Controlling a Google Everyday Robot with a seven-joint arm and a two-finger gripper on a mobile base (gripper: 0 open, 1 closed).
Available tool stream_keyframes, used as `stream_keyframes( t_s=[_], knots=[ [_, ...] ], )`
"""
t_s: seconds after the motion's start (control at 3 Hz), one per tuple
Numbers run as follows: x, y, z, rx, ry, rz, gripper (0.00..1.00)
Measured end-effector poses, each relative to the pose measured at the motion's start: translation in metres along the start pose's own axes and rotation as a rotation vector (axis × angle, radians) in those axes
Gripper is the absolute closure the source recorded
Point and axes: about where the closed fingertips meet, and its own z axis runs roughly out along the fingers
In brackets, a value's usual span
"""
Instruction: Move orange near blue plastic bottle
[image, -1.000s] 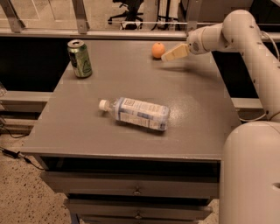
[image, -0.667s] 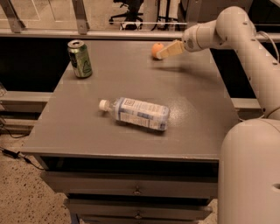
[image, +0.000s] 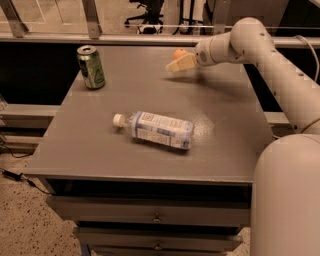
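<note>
The orange (image: 179, 52) sits at the far edge of the grey table (image: 225, 130), partly hidden behind my gripper. My gripper (image: 176, 64) reaches in from the right on the white arm and sits just in front of the orange, at or very near it. The blue plastic bottle (image: 159, 130) lies on its side in the middle of the table, white cap pointing left, well apart from the orange and toward the camera.
A green drink can (image: 91, 67) stands upright at the table's far left corner. A railing (image: 100, 36) runs behind the table. Drawers (image: 155, 217) sit under the tabletop. The robot's white body (image: 287, 200) fills the lower right.
My gripper has moved left along the far edge, from beside the orange to in front of it, now covering its lower part. Bottle and can have not moved.
</note>
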Motion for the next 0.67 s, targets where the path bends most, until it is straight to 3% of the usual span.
stream_keyframes(
  t_s=[0.33, 0.67],
  knots=[
    [0.0009, 0.0081, 0.0116, -0.01, -0.008, -0.01, 0.03],
    [-0.0004, 0.0087, 0.0147, -0.002, -0.015, -0.029, 0.26]
  ],
)
